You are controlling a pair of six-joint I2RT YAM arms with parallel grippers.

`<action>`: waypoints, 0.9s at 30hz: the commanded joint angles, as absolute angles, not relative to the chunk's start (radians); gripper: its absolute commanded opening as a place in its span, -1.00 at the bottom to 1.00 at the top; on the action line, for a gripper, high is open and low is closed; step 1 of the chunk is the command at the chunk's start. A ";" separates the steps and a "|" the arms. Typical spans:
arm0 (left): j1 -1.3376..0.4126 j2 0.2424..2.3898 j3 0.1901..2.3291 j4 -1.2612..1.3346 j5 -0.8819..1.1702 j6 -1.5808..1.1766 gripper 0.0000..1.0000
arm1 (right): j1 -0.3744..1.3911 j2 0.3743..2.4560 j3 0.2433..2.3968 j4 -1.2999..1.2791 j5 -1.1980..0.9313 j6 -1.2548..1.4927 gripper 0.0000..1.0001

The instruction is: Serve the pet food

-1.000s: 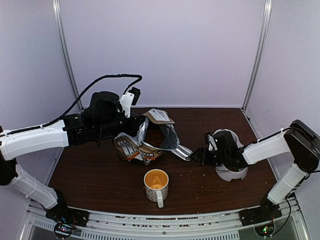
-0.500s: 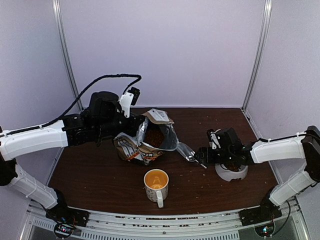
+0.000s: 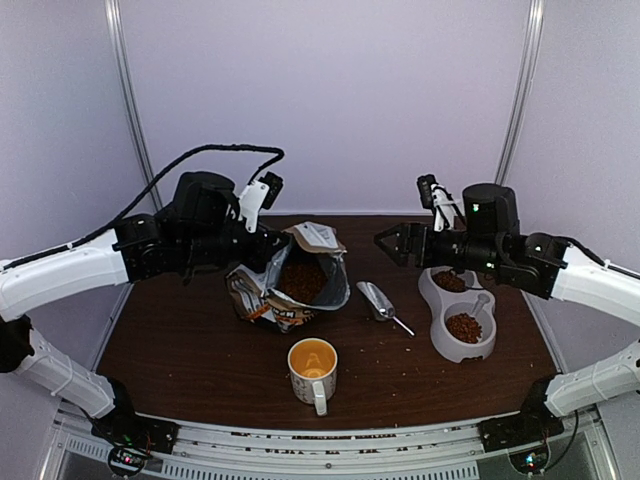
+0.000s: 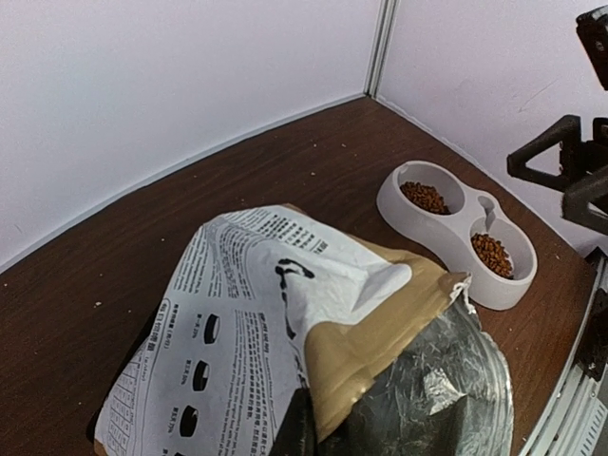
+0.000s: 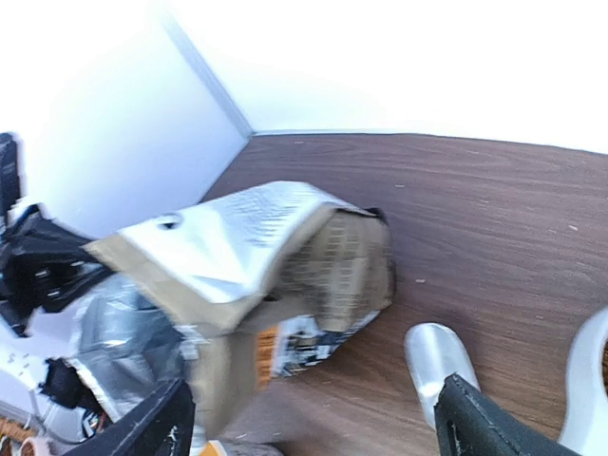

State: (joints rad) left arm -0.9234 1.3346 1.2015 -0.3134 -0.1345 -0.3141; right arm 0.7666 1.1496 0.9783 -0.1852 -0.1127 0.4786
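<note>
The pet food bag [image 3: 292,290] stands open left of centre, with reddish-brown kibble [image 3: 300,281] showing in its foil mouth. My left gripper [image 3: 266,262] is shut on the bag's upper left rim; in the left wrist view one dark finger [image 4: 293,432] pinches the tan edge of the bag [image 4: 285,313]. A white double bowl [image 3: 438,340] at the right holds kibble [image 3: 463,327] in both wells. My right gripper [image 3: 393,243] hangs open and empty above the table, its fingers [image 5: 480,423] spread wide over the metal scoop [image 5: 435,359] and facing the bag [image 5: 247,256].
The metal scoop [image 3: 377,299] lies on the table between bag and bowl. A white mug with an orange inside [image 3: 313,368] stands near the front, below the bag. Loose crumbs dot the wood. The bowl [image 4: 503,290] sits close to the right wall.
My right gripper opened and let go of the scoop, which now lies on the table. The right arm rose and pulled back, uncovering the bowl. The left arm kept its hold.
</note>
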 commanded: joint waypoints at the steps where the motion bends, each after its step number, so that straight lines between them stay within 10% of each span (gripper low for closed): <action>1: -0.917 1.325 1.263 -0.243 -0.113 -0.295 -1.00 | 0.886 1.198 1.052 -0.255 -0.111 0.507 0.79; 11: -0.917 1.325 1.283 -0.261 -0.108 -0.273 -1.00 | 1.017 1.442 1.299 -0.489 0.166 0.627 0.53; 22: -0.900 1.325 1.382 -0.345 -0.037 -0.107 -1.00 | 1.051 1.602 1.594 -0.748 0.269 0.655 -1.00; 27: -0.885 1.375 1.554 -0.461 0.093 0.078 -1.00 | 1.051 1.534 1.632 -0.783 0.375 0.699 -1.00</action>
